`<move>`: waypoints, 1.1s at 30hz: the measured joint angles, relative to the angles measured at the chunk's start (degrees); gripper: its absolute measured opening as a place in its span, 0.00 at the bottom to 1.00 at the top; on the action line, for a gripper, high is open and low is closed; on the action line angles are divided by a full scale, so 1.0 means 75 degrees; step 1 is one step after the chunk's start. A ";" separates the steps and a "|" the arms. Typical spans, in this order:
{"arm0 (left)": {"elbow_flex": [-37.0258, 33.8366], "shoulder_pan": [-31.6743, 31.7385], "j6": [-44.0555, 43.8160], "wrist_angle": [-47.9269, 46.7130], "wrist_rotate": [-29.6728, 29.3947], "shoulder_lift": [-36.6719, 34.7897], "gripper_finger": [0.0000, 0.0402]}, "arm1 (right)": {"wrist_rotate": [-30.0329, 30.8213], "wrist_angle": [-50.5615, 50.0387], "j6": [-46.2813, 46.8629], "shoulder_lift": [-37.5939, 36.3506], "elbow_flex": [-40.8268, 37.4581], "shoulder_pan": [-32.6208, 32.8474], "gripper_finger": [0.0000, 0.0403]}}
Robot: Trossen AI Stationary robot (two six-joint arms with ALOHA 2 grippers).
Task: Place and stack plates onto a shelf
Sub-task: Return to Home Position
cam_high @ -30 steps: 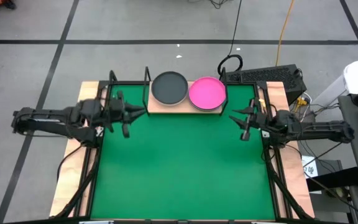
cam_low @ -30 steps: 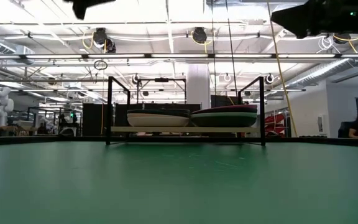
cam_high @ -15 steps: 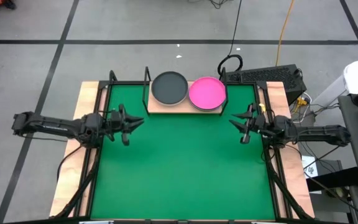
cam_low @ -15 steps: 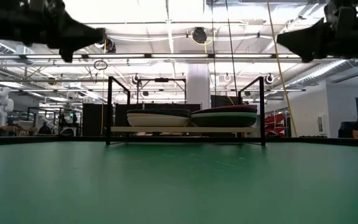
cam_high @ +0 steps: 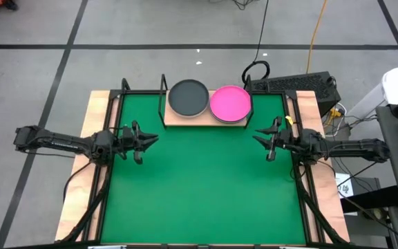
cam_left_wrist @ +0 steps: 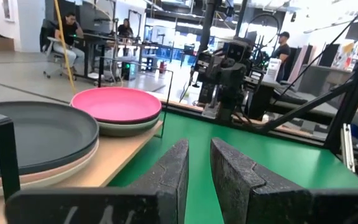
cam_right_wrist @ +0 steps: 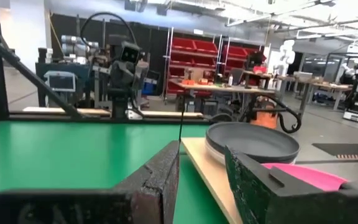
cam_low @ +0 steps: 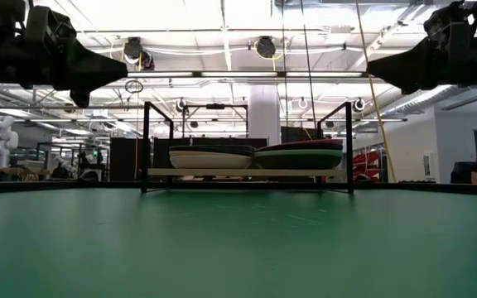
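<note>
The light-wood shelf (cam_high: 177,120) stands at the table's far edge on a black wire frame. On its left half a dark grey plate (cam_high: 188,97) lies on a light pink plate (cam_left_wrist: 55,169). On its right half a hot pink plate (cam_high: 230,103) lies on a dark plate, with a pale green one beneath. My left gripper (cam_high: 150,137) hovers over the mat near the table's left edge, short of the shelf's left end, open by a narrow gap and holding nothing. My right gripper (cam_high: 258,137) hovers near the right edge, short of the shelf's right end, open and also holding nothing.
Bare green mat (cam_high: 206,187) stretches between the two arms and on to the near edge. Black rails (cam_high: 109,173) and wooden border strips run along both sides. A dark keyboard (cam_high: 292,84) and cables lie beyond the far right corner. People sit far off in the room.
My left gripper has drawn back from the shelf's left end slightly toward the table's near edge and has come down. My right gripper has moved down a little. The plates and the shelf have stayed put.
</note>
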 joint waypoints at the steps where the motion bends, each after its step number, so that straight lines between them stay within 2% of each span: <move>1: 0.0000 0.0000 -0.0041 0.0020 -0.0002 0.0000 0.17 | 0.0000 0.0021 0.0000 0.0003 0.0000 0.0000 0.28; 33: 0.0010 0.0000 0.0123 0.0027 0.0001 0.0006 0.17 | 0.0000 -0.0015 0.0006 0.0012 -0.0020 0.0000 0.28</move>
